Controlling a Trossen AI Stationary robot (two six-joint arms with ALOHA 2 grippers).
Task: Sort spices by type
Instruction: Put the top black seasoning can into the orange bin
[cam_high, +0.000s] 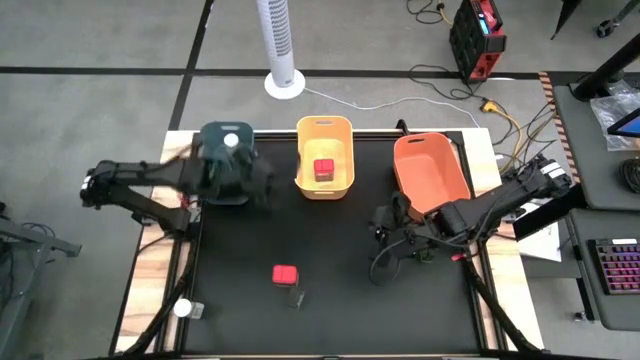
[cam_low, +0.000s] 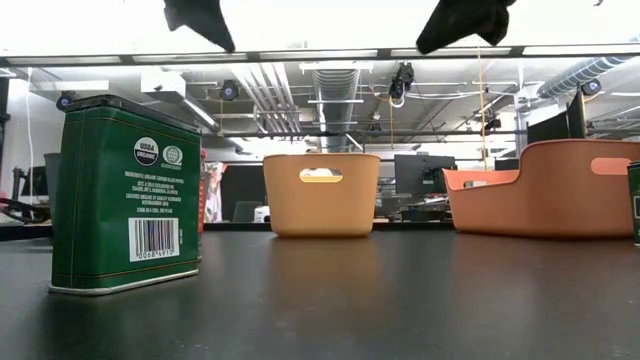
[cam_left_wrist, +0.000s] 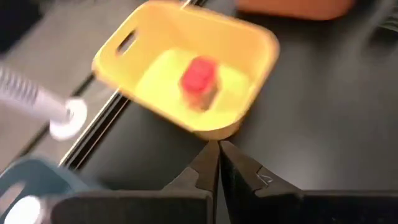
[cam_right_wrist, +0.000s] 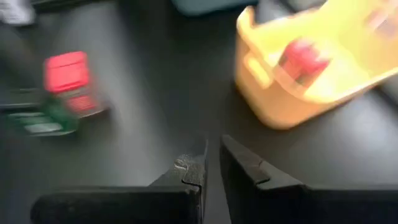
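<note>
Spice jars scattered, both grippers clenched on nothing

Spice jars, high view: one red-lidded jar (cam_high: 323, 170) sits inside the yellow bin (cam_high: 325, 133) at the table's far edge. A second red-lidded jar (cam_high: 285, 274) stands alone on the black mat (cam_high: 340, 250) toward the near side, with a small dark item (cam_high: 296, 296) just beside it, too small to identify. A white-lidded jar (cam_high: 232, 141) lies in the blue bin (cam_high: 222, 135) at far left; another white-capped jar (cam_high: 184, 309) rests at the near left edge of the table. Orange bin (cam_high: 430, 170) at far right holds nothing visible. Left gripper (cam_high: 262, 186) sits between the blue and yellow bins, blurred. Right gripper (cam_high: 383, 222) hangs near the orange bin's near corner.

Low view: a green tin (cam_low: 125, 195) with barcode and organic seal stands upright, close to the lens at left. Yellow bin (cam_low: 321, 194) centre, orange bin (cam_low: 545, 190) right. Both arms show only as dark shapes at the top.

Left wrist view: left gripper (cam_left_wrist: 218, 149) fingers pressed together, empty, above the mat just short of the yellow bin (cam_left_wrist: 255, 68); red-lidded jar (cam_left_wrist: 199, 81) inside. Blue bin (cam_left_wrist: 37, 183) corner visible.

Right wrist view: right gripper (cam_right_wrist: 213, 149) nearly closed, a thin slit between the fingers, nothing held. Red-lidded jar (cam_right_wrist: 67, 84) on the mat, blurred; yellow bin (cam_right_wrist: 286, 106) with its jar (cam_right_wrist: 303, 58).
</note>
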